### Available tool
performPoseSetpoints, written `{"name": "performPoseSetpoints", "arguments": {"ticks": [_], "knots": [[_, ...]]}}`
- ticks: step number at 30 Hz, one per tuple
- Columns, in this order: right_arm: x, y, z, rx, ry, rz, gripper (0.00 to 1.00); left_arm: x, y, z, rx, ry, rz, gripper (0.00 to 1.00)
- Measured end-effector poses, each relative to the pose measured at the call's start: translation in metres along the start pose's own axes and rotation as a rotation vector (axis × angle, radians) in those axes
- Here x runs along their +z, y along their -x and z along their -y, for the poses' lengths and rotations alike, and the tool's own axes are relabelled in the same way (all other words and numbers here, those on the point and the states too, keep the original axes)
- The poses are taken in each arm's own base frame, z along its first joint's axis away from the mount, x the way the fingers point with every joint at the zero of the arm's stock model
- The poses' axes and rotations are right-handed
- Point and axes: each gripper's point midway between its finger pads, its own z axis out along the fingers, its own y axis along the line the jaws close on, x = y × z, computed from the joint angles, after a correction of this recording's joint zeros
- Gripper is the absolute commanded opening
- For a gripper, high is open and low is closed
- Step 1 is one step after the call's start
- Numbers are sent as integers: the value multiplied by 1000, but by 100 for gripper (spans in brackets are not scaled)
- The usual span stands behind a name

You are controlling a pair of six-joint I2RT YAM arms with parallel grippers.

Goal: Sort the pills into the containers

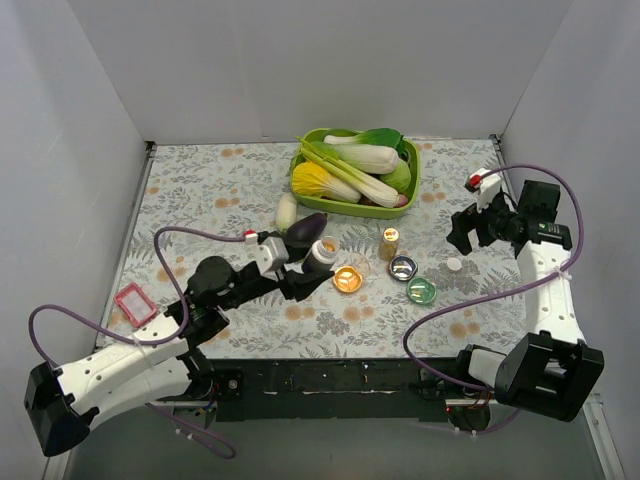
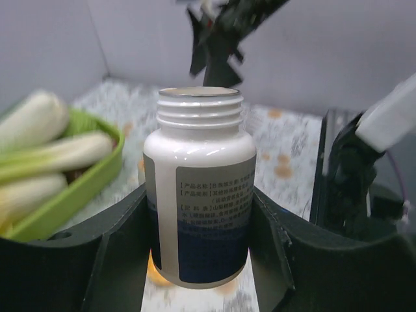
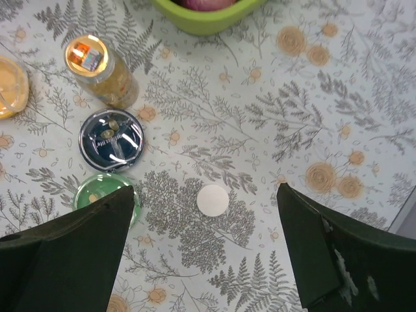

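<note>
Just left of the orange dish point(image 1: 347, 279), an uncapped white pill bottle point(image 2: 199, 208) is clamped between the jaws of the left gripper point(image 1: 316, 265). The blue dish point(image 1: 403, 266) and green dish point(image 1: 421, 290) are set right of the orange dish. Farther right, the right gripper point(image 1: 466, 230) is held with jaws spread wide and empty above a white cap point(image 3: 212, 200) on the worktop point(image 1: 200, 190).

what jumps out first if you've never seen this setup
The left claw grips an uncapped white bottle beside the orange dish, in the middle. A blue dish and a green dish sit just right of it, with a white cap beyond. At the far side, a lime tray holds big leafy vegetables.
</note>
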Motion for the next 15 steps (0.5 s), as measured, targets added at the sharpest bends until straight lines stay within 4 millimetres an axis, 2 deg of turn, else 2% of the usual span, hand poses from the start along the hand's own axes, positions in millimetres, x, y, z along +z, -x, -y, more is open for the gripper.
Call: {"name": "performPoseSetpoints", "arguments": {"ticks": [4,7,11,15], "knots": [[-16,36,-2,-76,28,60,98,-6,76,23,59,-120,355,0],[-26,64,-9,-164,62,124,98,-15,121,41,88,-220,561,0],[-33,85,-37,-250,168,221,98,-23,147,50,135,-269,713,0],[-40,108,-75,-306,320,292,98,-12,150,52,129,-324,731,0]]}}
